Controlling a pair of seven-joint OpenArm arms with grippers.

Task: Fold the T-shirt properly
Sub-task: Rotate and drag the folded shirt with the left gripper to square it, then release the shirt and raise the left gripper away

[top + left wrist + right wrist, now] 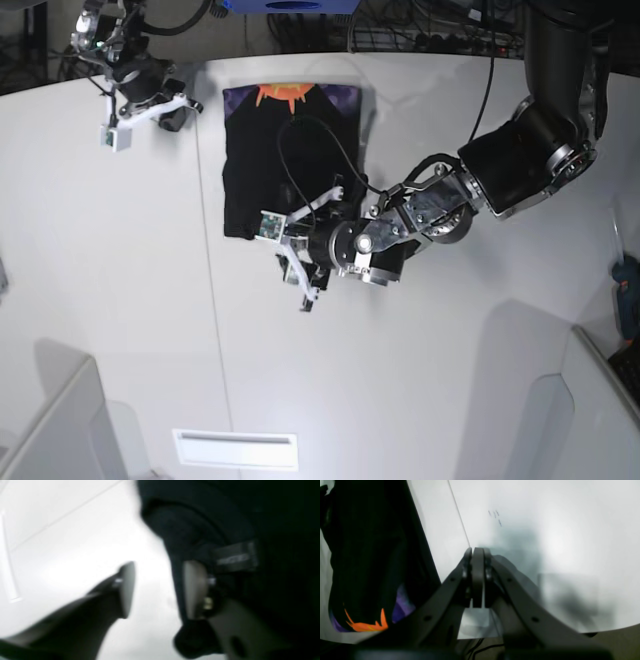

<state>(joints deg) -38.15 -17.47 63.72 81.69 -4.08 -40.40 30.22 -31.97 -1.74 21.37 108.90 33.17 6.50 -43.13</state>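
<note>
The black T-shirt (285,150) lies folded on the white table (120,300), its orange-and-purple print (290,97) showing at the far edge. My left gripper (290,250) is at the shirt's near edge. In the left wrist view the left gripper (161,590) is open, with the black T-shirt (225,517) lying below the right pad (195,590) and a neck tag (237,557) just behind it. My right gripper (477,552) is shut and empty over bare table, with the T-shirt (370,555) to its left. In the base view the right gripper (165,105) hovers left of the shirt's far corner.
A thin seam (215,300) runs across the table toward the near edge. A white strip (235,450) lies near the table's front. Cables (420,35) crowd the space behind the table. A blue object (628,300) sits at the right edge.
</note>
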